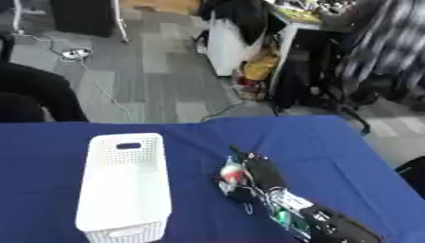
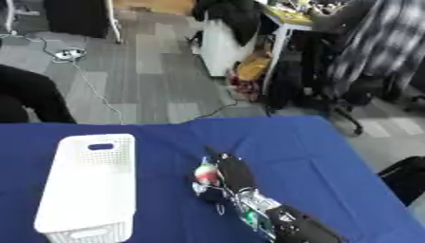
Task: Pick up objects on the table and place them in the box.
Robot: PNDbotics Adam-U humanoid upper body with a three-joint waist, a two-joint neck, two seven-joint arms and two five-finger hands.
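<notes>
Right hand (image 1: 259, 174) curled round small red-white object (image 1: 232, 173); perforated white plastic box (image 1: 124, 185) alongside.

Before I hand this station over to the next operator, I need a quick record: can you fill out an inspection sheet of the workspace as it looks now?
Surface: table with blue cloth, askew in view.
Job's things: white perforated box on the robot's left side, nothing seen inside; small red and white object in the right hand.
Clutter: nothing seen on the cloth.
Hands: right hand on the table, fingers around the red and white object; left hand not in view.
Cables: exposed wires on the right forearm; power strip with cord on the floor.
Surroundings: grey floor, dark chair, white cabinet, yellow bag.
</notes>
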